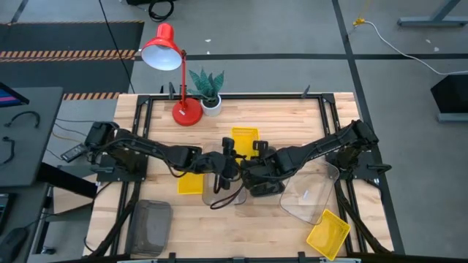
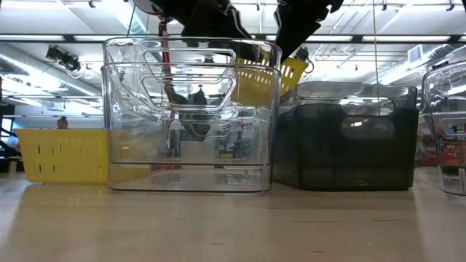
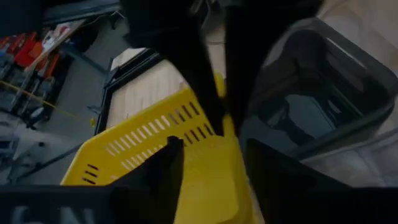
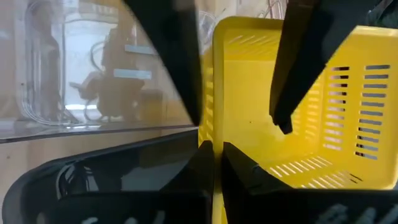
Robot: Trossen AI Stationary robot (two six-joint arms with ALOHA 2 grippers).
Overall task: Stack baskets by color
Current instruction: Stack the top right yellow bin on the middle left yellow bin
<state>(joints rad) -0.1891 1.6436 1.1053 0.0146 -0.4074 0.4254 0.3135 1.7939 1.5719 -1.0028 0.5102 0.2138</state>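
A small yellow basket [image 1: 245, 140] hangs tilted above the table's middle, with my right gripper [image 4: 217, 165] shut on it. My left gripper [image 3: 214, 180] is open. Its two fingers stand on either side of a wall of the same basket [image 3: 155, 149], coming from the table's left. Below them are two nested clear baskets [image 2: 189, 116] and a dark grey basket [image 2: 349, 138], resting on their bases. A second yellow basket [image 1: 191, 183] sits on the table to the left. My right gripper pinches the yellow basket's wall at its rim [image 4: 214, 134], one finger inside the basket and one outside. The fingers slant down from the table's right. The basket is lifted clear and tilted [image 2: 269, 80]. My left gripper straddles the basket's wall [image 3: 205, 155]; I cannot tell whether it touches.
A clear basket [image 1: 311, 191] and a third yellow basket [image 1: 327, 234] lie at the near right. Another dark grey basket [image 1: 150, 226] sits near left. A red desk lamp [image 1: 172, 73] and a potted plant [image 1: 208, 91] stand at the far edge.
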